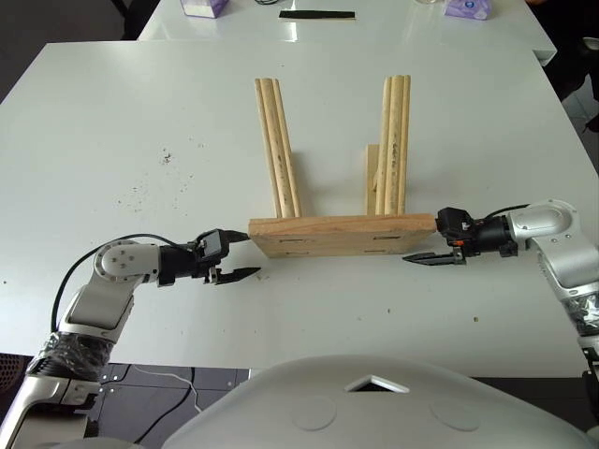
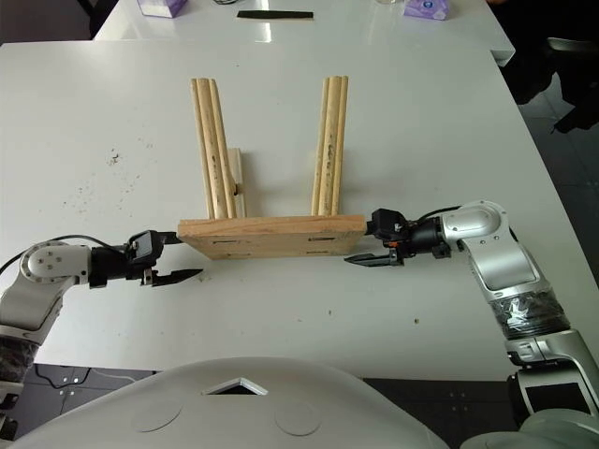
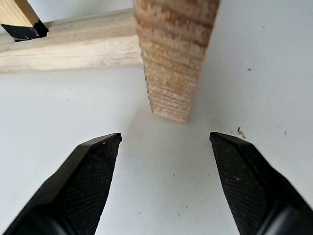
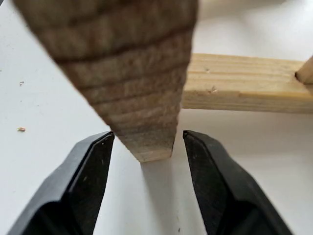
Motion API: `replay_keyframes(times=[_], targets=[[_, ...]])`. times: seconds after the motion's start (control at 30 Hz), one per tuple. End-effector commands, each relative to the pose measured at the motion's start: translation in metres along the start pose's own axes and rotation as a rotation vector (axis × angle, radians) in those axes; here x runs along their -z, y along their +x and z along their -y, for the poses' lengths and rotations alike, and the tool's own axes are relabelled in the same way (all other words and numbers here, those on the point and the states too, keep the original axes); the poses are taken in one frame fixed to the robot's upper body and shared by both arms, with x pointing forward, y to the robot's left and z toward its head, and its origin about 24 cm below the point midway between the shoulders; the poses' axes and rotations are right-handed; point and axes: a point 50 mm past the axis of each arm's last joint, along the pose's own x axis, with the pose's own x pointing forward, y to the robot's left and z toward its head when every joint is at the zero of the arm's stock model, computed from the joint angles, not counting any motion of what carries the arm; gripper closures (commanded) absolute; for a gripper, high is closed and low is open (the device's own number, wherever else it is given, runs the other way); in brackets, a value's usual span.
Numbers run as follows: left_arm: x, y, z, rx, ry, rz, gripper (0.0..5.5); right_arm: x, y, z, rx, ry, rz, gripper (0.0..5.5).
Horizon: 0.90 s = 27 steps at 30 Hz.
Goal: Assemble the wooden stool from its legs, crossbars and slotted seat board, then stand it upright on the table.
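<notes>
In the head views, the stool (image 1: 384, 201) is seen lying on its side on the white worktop (image 1: 140, 112). Its seat board (image 1: 342, 236) is stood on one long edge near the robot, with the long axis running left to right, and the legs (image 1: 278, 140) are laid flat, pointing away from the robot. The left tool (image 1: 245, 254) is held at the board's left end and the right tool (image 1: 423, 245) at its right end, both low over the worktop. In the left wrist view, the fingers (image 3: 90, 171) are spread wide and the board's end is seen ahead between them, untouched. In the right wrist view, the fingers (image 4: 93, 176) are parted either side of the board's lower corner, a narrow gap is left on each side, and nothing is gripped.
</notes>
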Motion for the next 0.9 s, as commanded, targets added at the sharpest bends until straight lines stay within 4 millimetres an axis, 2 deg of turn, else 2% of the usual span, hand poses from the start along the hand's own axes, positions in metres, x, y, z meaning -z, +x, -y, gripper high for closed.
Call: replay_keyframes(times=[0.03,0.3,0.37,0.57,0.77,0.9], targets=[[-0.004,0.005,-0.004,0.024,0.026,0.016,2.13,-0.002,0.005,0.002,-0.029,-0.004,-0.007,2.89],[-0.008,0.017,-0.007,0.063,0.069,0.044,2.13,0.000,0.018,0.006,-0.020,0.000,0.013,2.89],[-0.007,0.020,-0.010,0.060,0.073,0.049,2.13,0.000,0.021,0.010,-0.005,0.004,0.021,3.20],[-0.002,0.015,-0.016,0.051,0.079,0.033,3.05,-0.003,0.022,0.016,0.013,0.048,0.085,4.08],[-0.011,0.018,-0.023,0.015,0.068,0.081,3.93,-0.002,0.027,0.010,-0.020,0.059,0.101,4.08],[-0.021,0.019,-0.025,0.003,0.005,0.146,3.96,-0.005,0.027,0.011,-0.024,0.065,0.113,4.08]])
